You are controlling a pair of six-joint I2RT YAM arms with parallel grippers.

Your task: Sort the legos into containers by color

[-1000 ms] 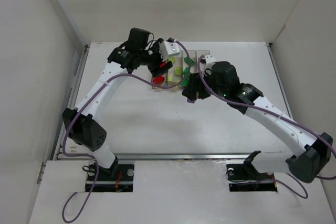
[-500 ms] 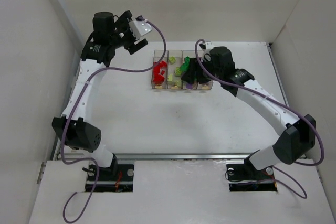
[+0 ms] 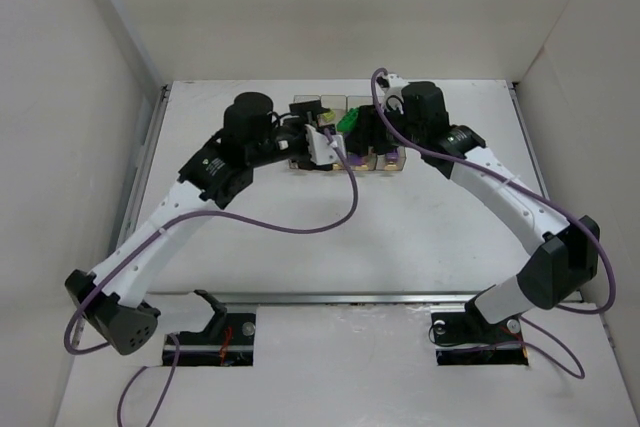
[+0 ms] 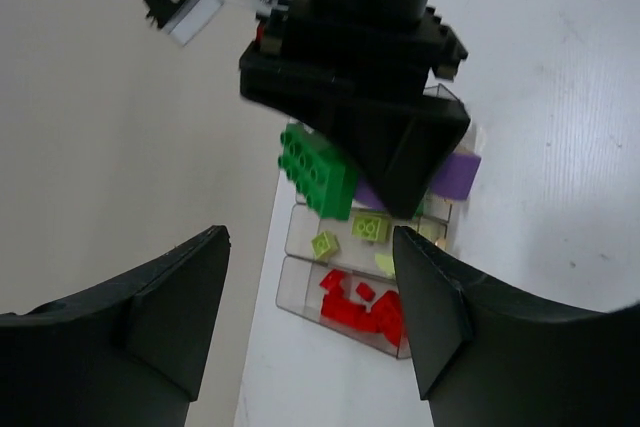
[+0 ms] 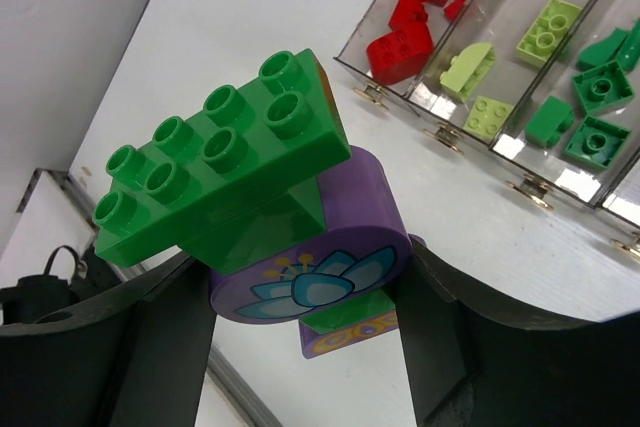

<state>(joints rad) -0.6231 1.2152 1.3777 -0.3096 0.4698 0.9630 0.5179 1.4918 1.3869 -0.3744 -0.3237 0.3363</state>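
My right gripper [image 5: 300, 282] is shut on a clump: a dark green brick [image 5: 225, 167] stacked on a round purple piece [image 5: 330, 267] with a flower print. In the top view the right gripper [image 3: 362, 135] holds the clump [image 3: 348, 122] above the row of clear containers [image 3: 303, 105]. My left gripper [image 3: 322, 143] is open and empty just left of it. The left wrist view shows open fingers [image 4: 180, 297], the right gripper [image 4: 385, 187] with the green brick [image 4: 318, 169], and red legos [image 4: 360, 309] and lime legos [image 4: 368, 228] in their bins.
In the right wrist view the bins hold red [image 5: 405, 47], lime [image 5: 545, 27] and green [image 5: 600, 87] bricks, with small yellowish tabs [image 5: 440, 135] at the near ends. White walls enclose the table at left, back and right.
My left arm swung from the far back left up and over to the bins and now sits beside the right gripper. The right gripper stayed over the bins with the clump.
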